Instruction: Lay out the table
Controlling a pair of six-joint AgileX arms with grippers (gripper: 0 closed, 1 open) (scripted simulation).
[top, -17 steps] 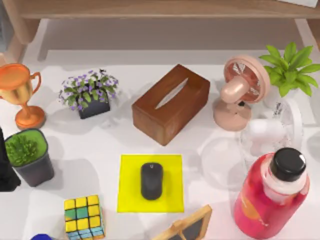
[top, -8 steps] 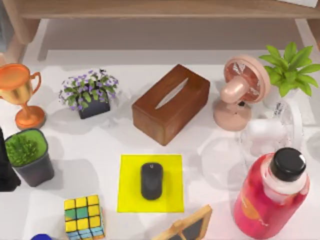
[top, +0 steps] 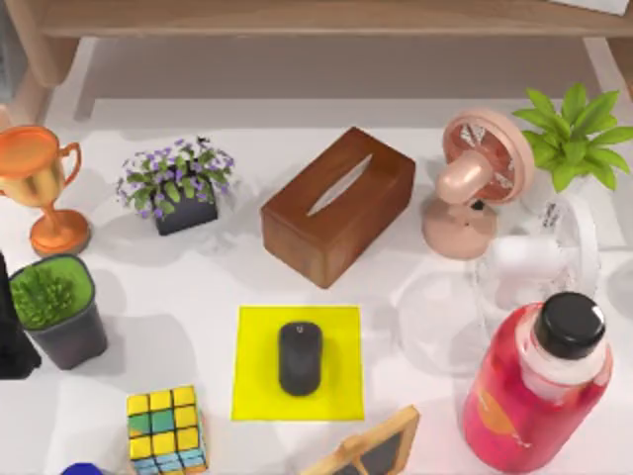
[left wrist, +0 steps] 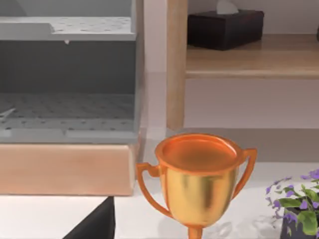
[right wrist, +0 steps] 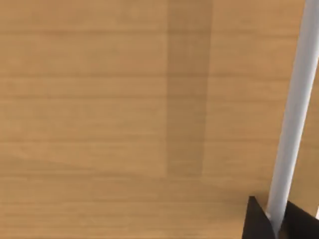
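Sitting at the 9 o'clock edge of the top view is a dark bit of my left arm (top: 12,341), and honestly I can't tell if either gripper is clenched or released. Right next to it is a grey pot of grass (top: 54,307), with the gold trophy (top: 38,183) up at 10 o'clock. At 6 o'clock on the white table (top: 178,287) there's a black mouse (top: 300,357) lying on a yellow mat (top: 298,362), with a wooden tissue box (top: 338,205) just above at 12. Pink fan (top: 477,178) at 2 o'clock, red bottle (top: 539,386) at 4
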